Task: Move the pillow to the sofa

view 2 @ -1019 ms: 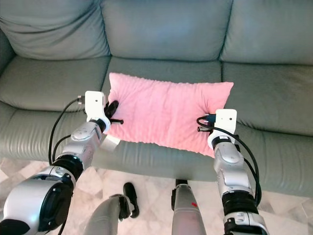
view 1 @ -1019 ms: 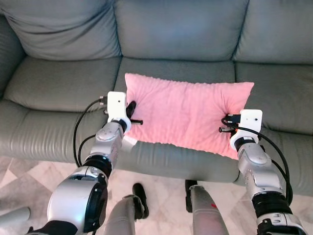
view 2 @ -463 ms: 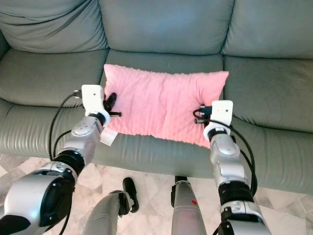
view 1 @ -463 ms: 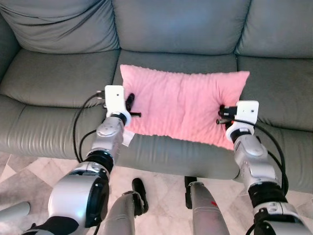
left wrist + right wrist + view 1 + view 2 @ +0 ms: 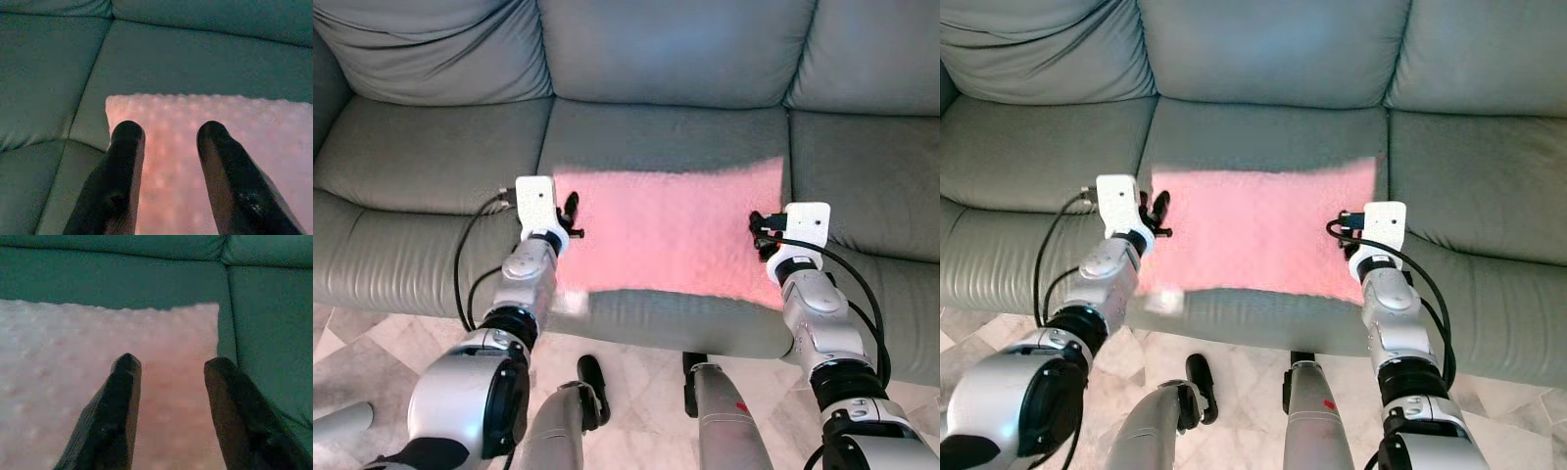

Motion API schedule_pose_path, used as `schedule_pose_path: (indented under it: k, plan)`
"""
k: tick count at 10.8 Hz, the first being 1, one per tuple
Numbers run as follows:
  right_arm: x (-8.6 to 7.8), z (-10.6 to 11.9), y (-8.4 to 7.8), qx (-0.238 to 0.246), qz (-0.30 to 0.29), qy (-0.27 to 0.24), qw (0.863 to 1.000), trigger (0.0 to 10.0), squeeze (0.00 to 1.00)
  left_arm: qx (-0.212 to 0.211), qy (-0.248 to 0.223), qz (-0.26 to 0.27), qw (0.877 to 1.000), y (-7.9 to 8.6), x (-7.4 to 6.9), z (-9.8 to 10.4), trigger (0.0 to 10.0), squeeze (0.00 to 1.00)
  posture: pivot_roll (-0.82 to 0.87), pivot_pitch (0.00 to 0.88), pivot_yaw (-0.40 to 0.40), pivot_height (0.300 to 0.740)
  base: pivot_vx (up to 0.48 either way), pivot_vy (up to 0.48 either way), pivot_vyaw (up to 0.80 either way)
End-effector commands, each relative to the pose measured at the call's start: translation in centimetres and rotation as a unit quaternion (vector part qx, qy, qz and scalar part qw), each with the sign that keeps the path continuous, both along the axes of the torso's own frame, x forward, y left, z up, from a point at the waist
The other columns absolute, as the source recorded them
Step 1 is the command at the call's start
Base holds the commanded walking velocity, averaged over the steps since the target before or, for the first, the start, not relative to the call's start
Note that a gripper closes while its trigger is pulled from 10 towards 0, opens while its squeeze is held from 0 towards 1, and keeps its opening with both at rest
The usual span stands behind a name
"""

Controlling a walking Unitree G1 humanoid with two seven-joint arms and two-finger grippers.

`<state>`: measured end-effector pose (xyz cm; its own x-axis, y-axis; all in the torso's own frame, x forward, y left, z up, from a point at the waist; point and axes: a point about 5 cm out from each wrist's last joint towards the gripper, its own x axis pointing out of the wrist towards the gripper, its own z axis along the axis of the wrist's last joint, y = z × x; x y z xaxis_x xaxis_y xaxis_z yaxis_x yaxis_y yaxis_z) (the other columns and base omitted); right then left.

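Observation:
The pink pillow (image 5: 671,235) lies on the middle seat cushion (image 5: 666,127) of the grey sofa, and it looks smeared by motion. My left gripper (image 5: 570,211) hovers at the pillow's left edge, open, with the bumpy pink fabric (image 5: 171,107) showing between and beyond its fingers (image 5: 124,161). At the pillow's right edge my right gripper (image 5: 757,230) is open too, its fingers (image 5: 122,396) spread above the pink surface (image 5: 73,342) near the far right corner. Neither gripper holds anything.
The sofa's back cushions (image 5: 666,49) rise behind the pillow. More seat cushions lie to the left (image 5: 421,147) and the right (image 5: 871,166). A white tag (image 5: 570,302) hangs at the pillow's near left corner. Marbled floor tiles (image 5: 352,343) and my own legs are below the sofa's front edge.
Both grippers have opened and let go of the pillow's edges. The pillow has dropped flat onto the seat and is now blurred.

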<state>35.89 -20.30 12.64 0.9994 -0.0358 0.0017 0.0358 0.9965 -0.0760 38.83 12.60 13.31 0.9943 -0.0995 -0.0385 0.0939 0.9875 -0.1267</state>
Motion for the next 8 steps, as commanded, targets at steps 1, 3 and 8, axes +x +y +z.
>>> schedule_pose_path:
  k: [1, 3, 8]
  plan:
    - [-0.6, -1.5, -0.4, -0.002, -0.013, 0.022, 1.000, 10.0, 1.00, -0.005, 0.036, 0.010, 0.999, 0.6, -0.9, -2.2, 10.0, 1.00, -0.22, 0.514, 0.126, 0.740, 0.000, 0.000, 0.00]
    - [-0.5, -1.2, -0.6, 0.000, -0.021, 0.018, 1.000, 10.0, 1.00, -0.013, 0.043, 0.006, 0.999, 0.3, -1.2, -2.7, 10.0, 1.00, -0.21, 0.518, 0.126, 0.740, 0.000, 0.000, 0.00]
    - [-1.2, -1.4, -0.9, -0.001, -0.021, 0.011, 1.000, 10.0, 1.00, -0.010, 0.026, 0.020, 0.999, 1.6, -1.2, -2.4, 10.0, 1.00, -0.21, 0.507, 0.129, 0.740, 0.000, 0.000, 0.00]
